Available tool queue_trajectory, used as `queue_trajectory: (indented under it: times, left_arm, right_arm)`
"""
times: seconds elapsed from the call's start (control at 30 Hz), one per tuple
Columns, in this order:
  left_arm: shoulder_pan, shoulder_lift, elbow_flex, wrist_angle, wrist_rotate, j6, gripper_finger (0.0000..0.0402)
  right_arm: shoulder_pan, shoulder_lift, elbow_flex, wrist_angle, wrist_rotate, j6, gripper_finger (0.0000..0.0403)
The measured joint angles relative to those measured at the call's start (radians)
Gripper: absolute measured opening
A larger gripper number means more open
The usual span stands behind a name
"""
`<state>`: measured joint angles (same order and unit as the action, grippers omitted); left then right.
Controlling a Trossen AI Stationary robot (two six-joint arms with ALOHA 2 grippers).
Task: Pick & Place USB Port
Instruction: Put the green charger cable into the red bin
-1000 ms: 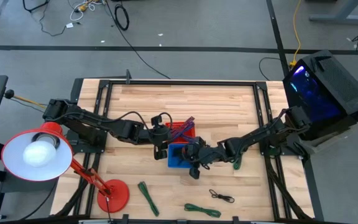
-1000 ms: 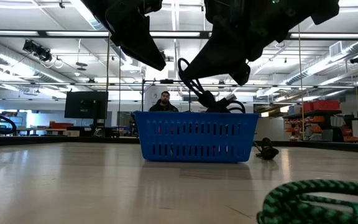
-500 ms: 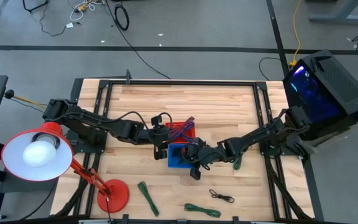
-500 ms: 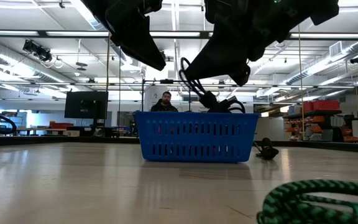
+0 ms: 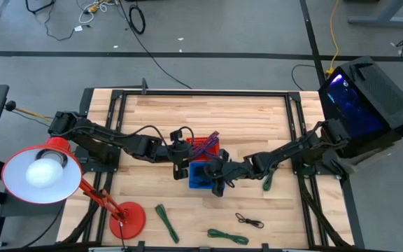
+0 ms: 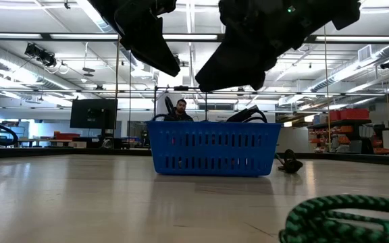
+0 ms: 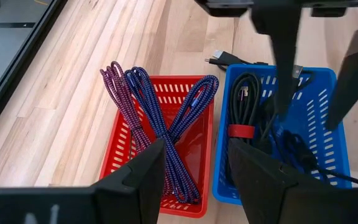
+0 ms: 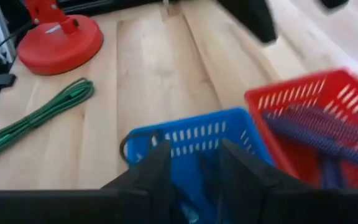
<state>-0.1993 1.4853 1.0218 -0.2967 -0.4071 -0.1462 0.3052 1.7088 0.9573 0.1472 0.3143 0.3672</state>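
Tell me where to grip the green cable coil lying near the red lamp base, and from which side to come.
Grip the green cable coil across the middle of its bundled strands, coming straight down from above. It lies flat on the table as a long narrow bundle, so the fingers should probably straddle its short width. The lamp base stands close on one side, so avoid a sideways approach from there.

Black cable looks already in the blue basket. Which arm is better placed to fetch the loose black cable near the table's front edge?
Right, probably. The right tool sits at the blue basket's front edge, nearer the loose black cable. The left tool hovers beside the red basket, farther back.
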Motion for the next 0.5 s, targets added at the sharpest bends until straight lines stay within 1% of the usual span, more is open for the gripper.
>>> queue_trajectory:
  times: [0.1,0.2,0.3,0.4,0.5]
  left_arm:
    - [0.000,0.000,0.000,0.000,0.000,0.000,0.0179]
    - [0.000,0.000,0.000,-0.001,0.000,-0.003,0.0179]
    - [0.000,0.000,0.000,-0.004,0.000,-0.019,0.0179]
    - [0.000,0.000,0.000,-0.012,0.000,-0.025,0.0179]
    - [0.000,0.000,0.000,-0.014,0.000,-0.025,0.0179]
  right_arm:
    - [-0.021,-0.022,0.000,0.014,-0.005,-0.056,0.0148]
    - [-0.046,-0.083,0.000,-0.063,-0.027,-0.073,0.0151]
    - [-0.063,-0.167,0.000,-0.242,-0.023,-0.053,0.0149]
    - [-0.063,-0.251,0.000,-0.470,0.002,0.008,0.0147]
    - [-0.057,-0.309,0.000,-0.717,0.018,0.144,0.0146]
